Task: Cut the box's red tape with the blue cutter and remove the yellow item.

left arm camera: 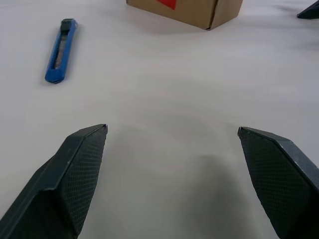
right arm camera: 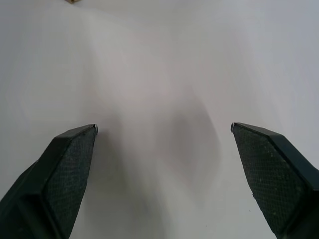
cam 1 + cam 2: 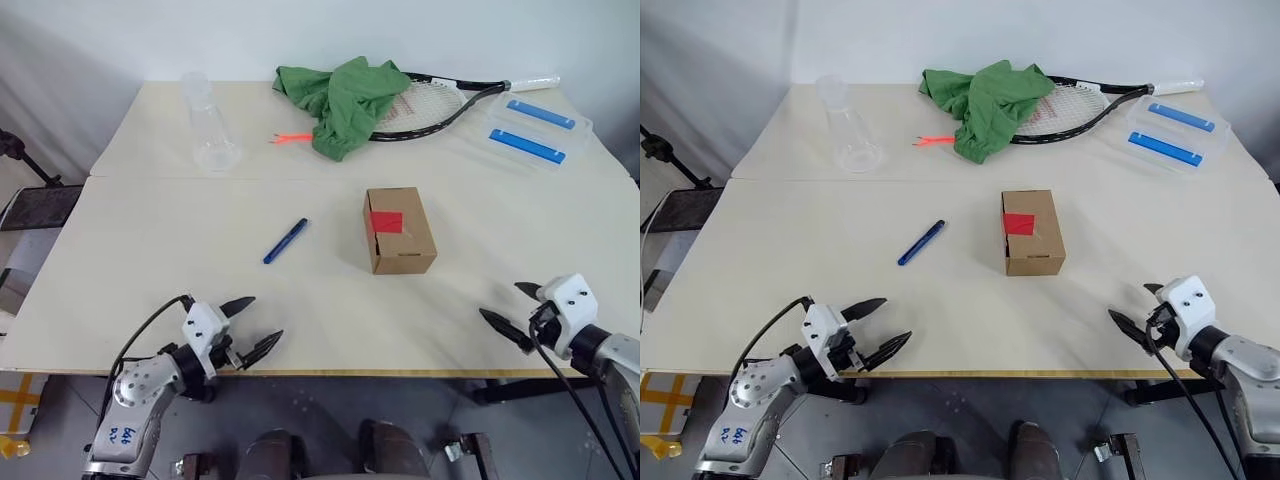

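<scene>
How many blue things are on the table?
3. A slim dark blue pen-shaped cutter lies left of the brown cardboard box. Two flat blue bars sit in a clear plastic case at the far right corner.

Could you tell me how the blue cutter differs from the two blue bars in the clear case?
The cutter is one slim, darker blue stick lying bare and diagonal near the box; the bars are two flat, lighter blue strips in a clear case at the table's far right corner. All are blue, elongated and lying flat.
</scene>
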Controlling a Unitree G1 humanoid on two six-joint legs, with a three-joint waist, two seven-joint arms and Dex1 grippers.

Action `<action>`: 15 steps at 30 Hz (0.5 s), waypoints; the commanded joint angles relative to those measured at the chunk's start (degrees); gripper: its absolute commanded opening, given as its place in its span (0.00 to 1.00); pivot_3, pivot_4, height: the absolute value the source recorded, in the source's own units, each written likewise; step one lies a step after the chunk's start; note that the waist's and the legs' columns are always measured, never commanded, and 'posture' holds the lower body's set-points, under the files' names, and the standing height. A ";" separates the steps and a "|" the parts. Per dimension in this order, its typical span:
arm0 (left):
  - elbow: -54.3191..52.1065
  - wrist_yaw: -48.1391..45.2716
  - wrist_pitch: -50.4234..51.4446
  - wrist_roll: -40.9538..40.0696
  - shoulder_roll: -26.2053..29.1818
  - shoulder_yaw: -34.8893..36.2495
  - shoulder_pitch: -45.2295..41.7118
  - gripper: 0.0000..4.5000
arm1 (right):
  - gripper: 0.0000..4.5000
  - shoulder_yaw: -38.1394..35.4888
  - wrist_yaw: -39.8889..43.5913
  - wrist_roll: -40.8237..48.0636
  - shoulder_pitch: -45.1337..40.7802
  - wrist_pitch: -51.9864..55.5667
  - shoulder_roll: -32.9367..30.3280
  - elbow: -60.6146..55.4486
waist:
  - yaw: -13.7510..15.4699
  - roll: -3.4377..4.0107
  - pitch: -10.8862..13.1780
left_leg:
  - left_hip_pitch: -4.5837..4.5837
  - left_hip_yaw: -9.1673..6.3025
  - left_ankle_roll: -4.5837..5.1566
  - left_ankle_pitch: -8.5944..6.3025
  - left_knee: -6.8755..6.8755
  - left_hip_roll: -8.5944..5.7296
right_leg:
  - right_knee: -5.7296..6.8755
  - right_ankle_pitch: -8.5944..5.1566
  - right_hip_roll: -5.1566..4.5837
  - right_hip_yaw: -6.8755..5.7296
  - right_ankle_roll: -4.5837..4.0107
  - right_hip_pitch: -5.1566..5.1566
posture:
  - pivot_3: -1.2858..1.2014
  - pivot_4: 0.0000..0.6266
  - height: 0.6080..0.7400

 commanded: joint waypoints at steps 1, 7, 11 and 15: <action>-0.25 -0.27 1.48 -0.82 -0.32 -0.61 -1.03 0.99 | 1.00 -2.21 -1.35 0.13 0.41 1.39 -0.77 -1.78 | 0.05 0.00 0.00 | 0.00 0.00 0.00 0.00 0.02 0.00 | 0.00 0.00 0.00 -0.01 0.00 0.00 | 0.52 0.24 1.00; -1.28 1.26 5.27 -0.48 -0.61 -1.35 -2.45 0.99 | 1.00 -2.78 -3.90 0.63 -0.78 6.63 -1.05 -3.52 | 0.09 0.00 0.00 | -0.02 -0.01 0.01 0.00 0.09 0.00 | 0.05 0.00 0.01 0.00 0.00 0.01 | 0.52 0.24 1.00; -4.31 3.07 12.54 1.09 0.04 -4.32 -4.44 0.99 | 1.00 -0.74 -4.87 -2.52 -1.92 6.15 -2.05 -4.40 | 0.65 0.00 0.00 | -0.03 -0.01 0.03 0.00 0.19 -0.05 | 0.12 0.00 0.03 0.00 0.00 0.01 | 0.52 0.24 1.00; -3.44 2.27 10.30 1.76 -1.32 -6.31 -7.13 0.86 | 0.80 -0.65 -7.18 -2.53 -5.57 9.25 -1.46 -4.16 | 1.01 0.02 0.00 | -0.05 0.05 0.04 -0.01 0.23 -0.07 | 0.15 0.01 0.07 0.00 0.02 -0.03 | 0.52 0.24 1.00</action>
